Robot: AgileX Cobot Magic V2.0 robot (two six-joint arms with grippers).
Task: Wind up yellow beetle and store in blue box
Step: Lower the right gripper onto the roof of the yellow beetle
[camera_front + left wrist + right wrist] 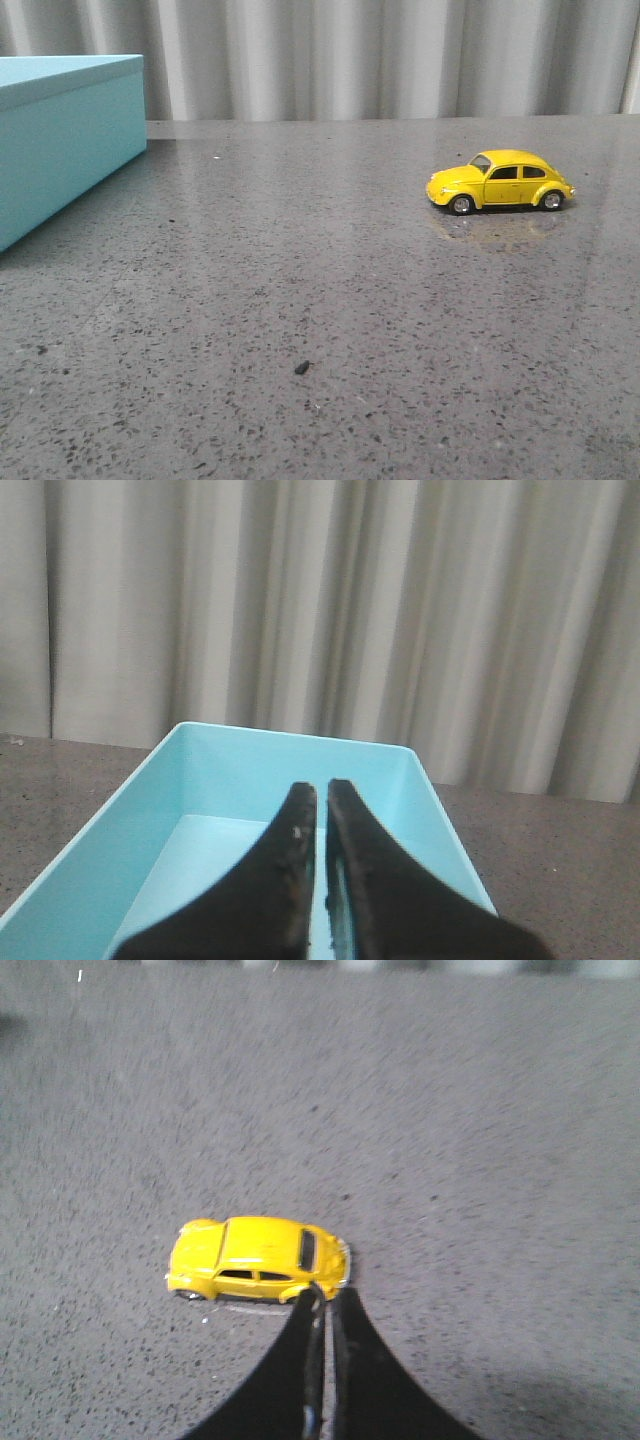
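Observation:
The yellow beetle (500, 180) stands on its wheels on the grey speckled table, right of centre, side-on. The blue box (60, 140) stands at the far left. Neither gripper shows in the front view. In the left wrist view my left gripper (322, 785) is shut and empty over the open turquoise inside of the box (220, 780), which holds nothing that I can see. In the right wrist view my right gripper (327, 1293) is shut and empty, its tips in line with one end of the beetle (255, 1255). They do not touch it.
A grey pleated curtain (400, 60) hangs behind the table's far edge. A small dark speck (301, 367) lies on the tabletop (300, 260) near the front middle. Bare tabletop lies between the box and the car.

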